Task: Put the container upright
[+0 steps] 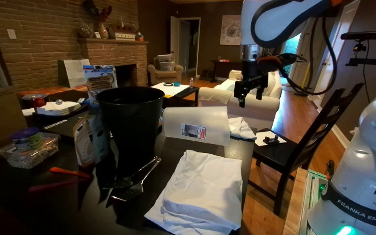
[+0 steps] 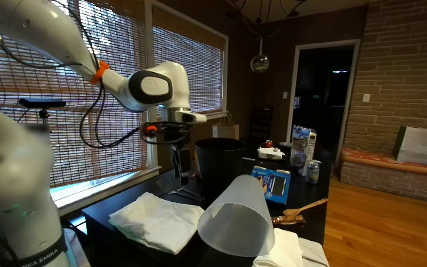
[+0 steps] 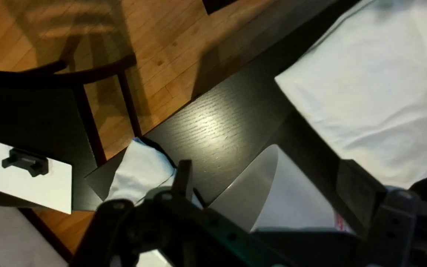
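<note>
Where brickwork overlooks the table, the container reclines.

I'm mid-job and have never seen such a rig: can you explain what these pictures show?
The machine is one white robot arm. Two pictures come from cameras standing outside it; the remaining one comes from its wrist, with the black fingers close up. On the dark table, a translucent white container lies on its side, near a black bin that stands upright and a folded white cloth. The fingers are spread apart in the air and hold nothing.
</note>
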Available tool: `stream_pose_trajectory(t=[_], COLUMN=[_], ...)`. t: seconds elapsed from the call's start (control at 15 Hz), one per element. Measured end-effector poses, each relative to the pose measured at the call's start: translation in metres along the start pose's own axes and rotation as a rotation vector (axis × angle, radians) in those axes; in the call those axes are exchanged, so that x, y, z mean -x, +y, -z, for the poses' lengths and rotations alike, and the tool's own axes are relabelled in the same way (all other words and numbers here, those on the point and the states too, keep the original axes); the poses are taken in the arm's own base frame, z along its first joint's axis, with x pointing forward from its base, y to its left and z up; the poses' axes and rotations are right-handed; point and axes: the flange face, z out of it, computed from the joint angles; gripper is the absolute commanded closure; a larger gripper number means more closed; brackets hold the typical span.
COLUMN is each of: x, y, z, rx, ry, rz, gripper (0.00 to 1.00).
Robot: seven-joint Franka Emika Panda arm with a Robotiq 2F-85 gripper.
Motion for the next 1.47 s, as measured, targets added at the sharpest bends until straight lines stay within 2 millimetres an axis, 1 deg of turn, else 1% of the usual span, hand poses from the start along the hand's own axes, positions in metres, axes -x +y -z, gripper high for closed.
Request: stream_pose_trajectory(t=[0.2, 0.33, 0.47, 0.67, 0.8, 1.0, 1.13, 1.27, 1.47], x=[-0.044, -0.072, -0.095, -0.122, -0.126, -0.127, -0.127, -0.127, -0.125], y=[0.038, 0.058, 0.072, 0.084, 0.084, 0.083, 0.083, 0.087, 0.099], z=[-0.024, -0.040, -0.056, -0.080, -0.089, -0.085, -0.088, -0.092, -0.099], rx=[-0.045, -0.088, -0.145, -0.225, -0.218, -0.221, -0.239, -0.307, -0.444], ry=[0.018, 0.019, 0.012, -0.015, -0.028, -0.021, -0.027, -0.039, -0.065], rz=[-0.162, -0.261, -0.355, -0.501, -0.503, -0.500, -0.510, -0.533, -0.586], gripper=[0.00, 0.00, 0.00, 0.00, 0.00, 0.00, 0.00, 0.00, 0.00])
